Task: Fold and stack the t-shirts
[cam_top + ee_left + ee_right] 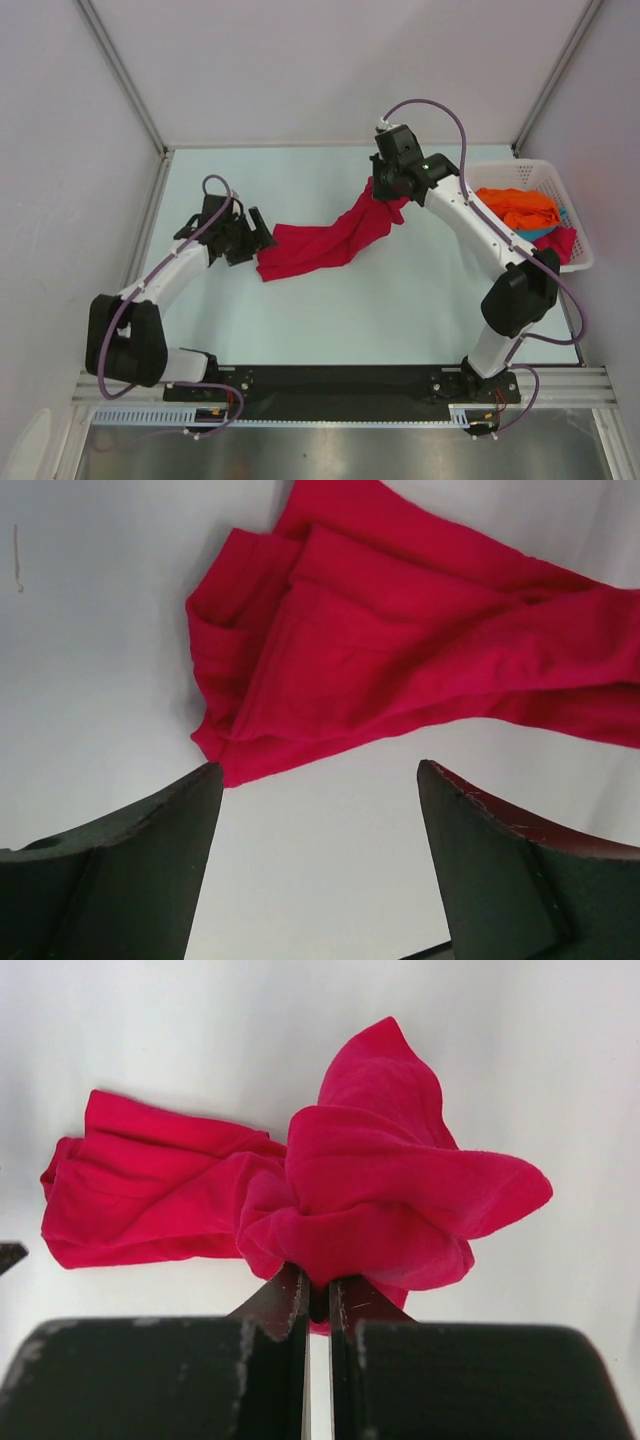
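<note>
Across the middle of the table (400,310) the crimson red t-shirt (325,240) is strung out in a rumpled band, running from the near left up toward the far right. It sits right between the two arms.

The right gripper (385,190) has its fingers pinched tight on the shirt's far right end. From the wrist cam you can see a big bunch of red cloth puffing out just past the closed tips, with the rest of the shirt trailing away to the left.

The left gripper (255,235) is spread wide open and holding nothing. It's just beside the shirt's near left end. On its own cam the folded corner of the cloth lies just ahead of the fingertips, only bare table between the fingers. Can't tell if one tip brushes the fabric.

Over at the right edge, the white basket (560,172) holds the orange t-shirt (515,205) on top, the teal t-shirt (537,233) peeking out underneath.
</note>
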### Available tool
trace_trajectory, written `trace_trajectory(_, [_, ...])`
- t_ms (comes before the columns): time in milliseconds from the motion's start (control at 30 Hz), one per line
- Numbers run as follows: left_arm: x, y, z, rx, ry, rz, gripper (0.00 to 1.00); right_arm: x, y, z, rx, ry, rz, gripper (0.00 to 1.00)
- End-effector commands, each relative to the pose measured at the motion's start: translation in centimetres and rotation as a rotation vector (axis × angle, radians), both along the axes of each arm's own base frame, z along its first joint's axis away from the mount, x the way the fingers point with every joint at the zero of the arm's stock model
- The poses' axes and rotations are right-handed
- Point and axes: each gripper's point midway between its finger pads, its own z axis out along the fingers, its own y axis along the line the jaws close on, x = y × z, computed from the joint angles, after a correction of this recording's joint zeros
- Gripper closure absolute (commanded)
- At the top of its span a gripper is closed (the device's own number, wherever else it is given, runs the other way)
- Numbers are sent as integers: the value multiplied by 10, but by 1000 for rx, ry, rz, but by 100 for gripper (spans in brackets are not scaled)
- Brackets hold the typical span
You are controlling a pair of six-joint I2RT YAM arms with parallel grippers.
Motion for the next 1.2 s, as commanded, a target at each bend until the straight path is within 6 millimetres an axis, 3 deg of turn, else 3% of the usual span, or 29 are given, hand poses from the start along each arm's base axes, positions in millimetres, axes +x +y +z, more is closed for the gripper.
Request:
trace_trajectory(0, [28,2,-7,32,-17,14,17,-10,-3,18,32,-37,-17,100])
trace_trajectory(167, [41,-5,-24,10,32,21,18,-31,-6,15,35,-26,-13,100])
trace_trajectory(367, [49,-8,-33,-3,51,27,20,-41,-13,16,34,-26,-22,100])
trace_trajectory(467, [49,-12,-39,-18,62,23,26,-43,-14,16,37,-24,-19,100])
trace_trajectory(567, [49,-14,-44,-30,71,13,47,-42,-13,15,35,-25,-17,100])
trace_trajectory(600, [49,-15,-45,-35,71,9,67,-42,-13,15,35,-25,-17,100])
trace_trajectory(700, [48,-16,-48,-39,80,9,94,-41,-12,13,34,-20,-13,100])
trace_trajectory(733, [48,-17,-49,-41,83,10,100,-41,-12,12,32,-17,-13,100])
trace_trajectory(800, [47,-17,-49,-43,85,8,100,-41,-13,10,28,-16,-13,100])
trace_trajectory(933, [45,-12,-36,-7,59,24,100,-40,-15,6,21,-15,-20,100])
trace_trajectory(1033, [47,-6,-5,41,2,28,100,-38,-13,2,24,-15,-18,100])
trace_trajectory(1167, [46,1,62,59,-131,26,100,-33,-11,4,24,-30,-20,100])
